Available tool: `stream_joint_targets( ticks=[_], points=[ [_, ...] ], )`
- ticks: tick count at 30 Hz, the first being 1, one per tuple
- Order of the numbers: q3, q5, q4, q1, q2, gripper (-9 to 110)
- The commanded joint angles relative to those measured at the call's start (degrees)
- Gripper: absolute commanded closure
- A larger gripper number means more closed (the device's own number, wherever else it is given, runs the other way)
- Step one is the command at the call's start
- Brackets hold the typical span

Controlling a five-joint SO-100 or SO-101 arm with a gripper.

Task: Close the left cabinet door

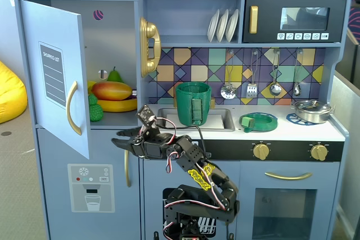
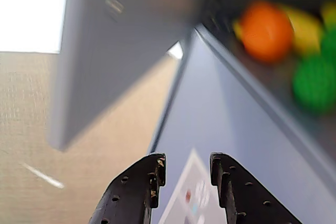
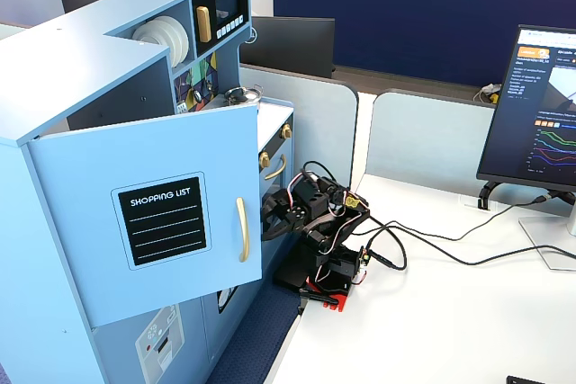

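The left cabinet door point(image 1: 56, 54) is light blue with a black "SHOPPING LIST" panel point(image 3: 166, 222) and a curved gold handle point(image 1: 71, 108). It stands wide open, swung out from the cabinet. In the wrist view its inner face point(image 2: 105, 51) fills the upper left. My gripper point(image 1: 117, 139) is open and empty. It points left, just right of the door's lower free corner and apart from it. In the wrist view the gripper point(image 2: 187, 162) hovers in front of the lower door. In a fixed view the gripper point(image 3: 268, 218) sits partly behind the open door's edge.
Toy fruit point(image 1: 112, 91) lies on the open cabinet's shelf and shows blurred in the wrist view point(image 2: 268, 30). Below is a blue door with a dispenser graphic point(image 1: 91, 188). A gold phone point(image 1: 149, 46), a green pot point(image 1: 193, 104) and a microwave point(image 1: 295, 19) are to the right. Cables point(image 3: 423, 240) and a monitor point(image 3: 540, 114) are on the white desk.
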Motion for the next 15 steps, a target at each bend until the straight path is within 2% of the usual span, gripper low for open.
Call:
stream_joint_targets(
  ticks=[1,15],
  points=[
    [-9.49,-7.12,-3.43,-4.66,-5.45,101],
    [-23.47,-24.08,-13.01,-21.09,-22.94,101]
  ],
)
